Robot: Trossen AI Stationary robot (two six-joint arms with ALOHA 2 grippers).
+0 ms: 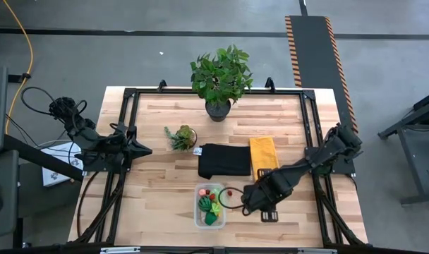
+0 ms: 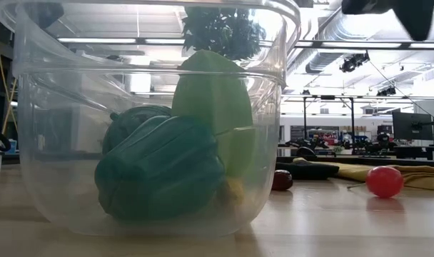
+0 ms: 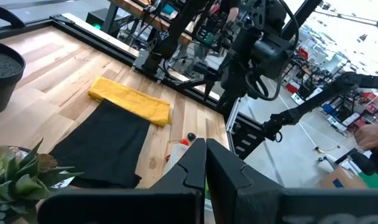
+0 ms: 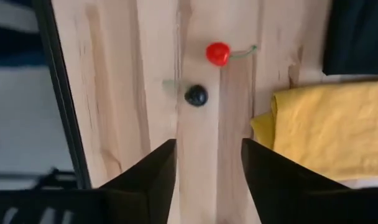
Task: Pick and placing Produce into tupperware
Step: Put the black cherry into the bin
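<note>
The right hand [image 4: 207, 180], fingers apart and empty, hovers over the bench [image 4: 201, 143] near a red cherry [image 4: 217, 53] and a dark fruit [image 4: 196, 96]; the left hand [image 3: 206, 163] is closed.

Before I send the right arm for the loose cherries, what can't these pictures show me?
- Lower layer in the tupperware: high view, too small, top produce covers it.
- Same container, low view: green pepper and lime-green piece hide what sits behind.
- Dark cherry: low view, half hidden by the container wall.
- Right end effector: high view, its tips are masked by the arm.
- Left end effector: blocks the container in its wrist view.
</note>
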